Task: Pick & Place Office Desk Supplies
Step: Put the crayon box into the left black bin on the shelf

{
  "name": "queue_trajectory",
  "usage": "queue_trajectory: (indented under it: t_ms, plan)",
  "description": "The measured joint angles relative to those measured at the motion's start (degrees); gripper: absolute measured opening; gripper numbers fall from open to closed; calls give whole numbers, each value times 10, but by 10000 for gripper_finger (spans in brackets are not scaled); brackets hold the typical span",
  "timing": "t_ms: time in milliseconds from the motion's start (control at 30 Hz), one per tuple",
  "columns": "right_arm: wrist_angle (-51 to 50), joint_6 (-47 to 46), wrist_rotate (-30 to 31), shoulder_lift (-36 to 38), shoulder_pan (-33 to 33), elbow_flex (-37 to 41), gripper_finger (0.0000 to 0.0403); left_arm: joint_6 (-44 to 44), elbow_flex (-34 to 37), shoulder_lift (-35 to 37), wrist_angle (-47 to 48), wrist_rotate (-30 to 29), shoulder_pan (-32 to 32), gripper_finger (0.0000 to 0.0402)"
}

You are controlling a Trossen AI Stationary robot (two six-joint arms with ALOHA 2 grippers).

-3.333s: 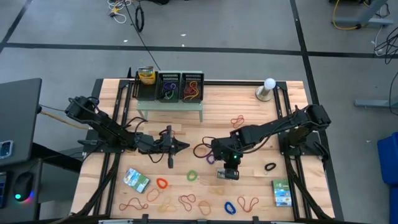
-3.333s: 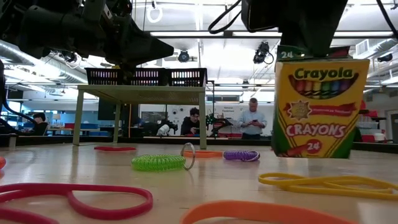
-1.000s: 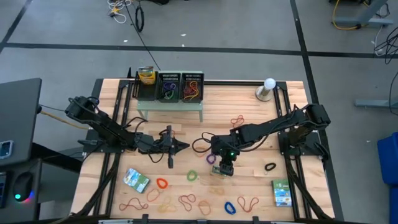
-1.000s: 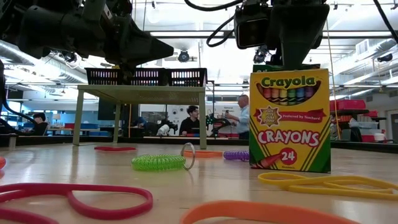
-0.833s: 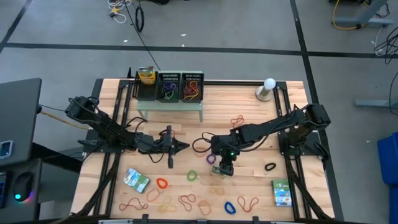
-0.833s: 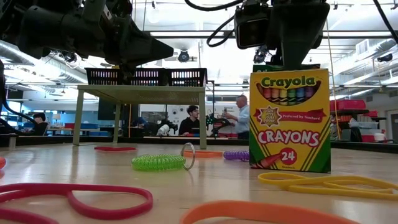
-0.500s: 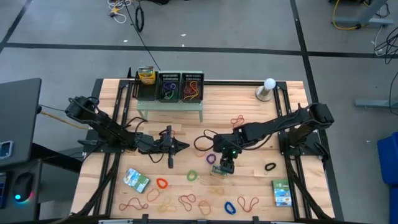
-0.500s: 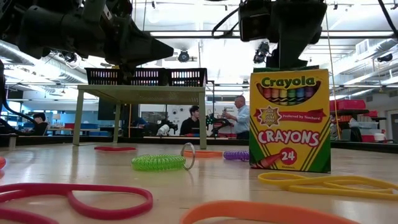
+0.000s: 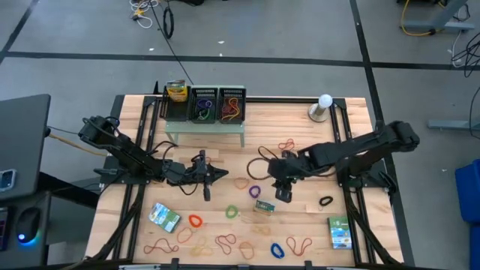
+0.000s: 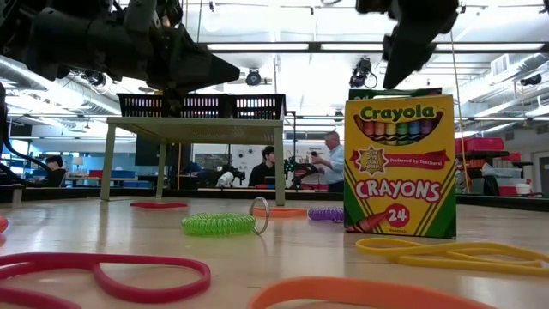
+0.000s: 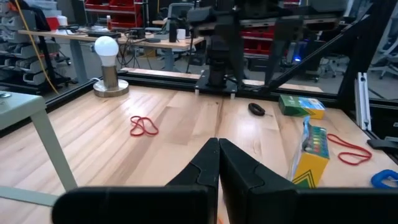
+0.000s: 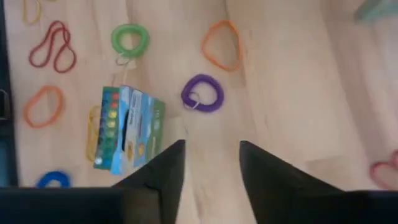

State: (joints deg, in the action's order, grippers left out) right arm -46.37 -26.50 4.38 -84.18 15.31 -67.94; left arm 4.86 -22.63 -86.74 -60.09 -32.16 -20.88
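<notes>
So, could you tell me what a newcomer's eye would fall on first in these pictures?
Probably the crayon box, standing upright near the table's middle, with the right gripper open just beside and above it. Next, the coloured rubber bands scattered along the near edge. The left gripper, fingers shut, hangs in front of the pale-green shelf.

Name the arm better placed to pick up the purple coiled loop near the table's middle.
Right. Its open hand hangs close beside the purple coiled loop, which shows just ahead in its wrist view; the left hand is shut and farther off.
</notes>
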Motion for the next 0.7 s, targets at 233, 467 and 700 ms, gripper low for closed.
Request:
queue_trajectory:
  t_ms: [233,467,700]
  plan:
    - [100,-38,76,32,63,84,57,-2,0,0,0,0,0,11]
    - [219,-130,153,90,137,207,14,0,0,0,0,2,0,11]
    - [203,-232,214,108,219,218,21,0,0,0,0,3,0,11]
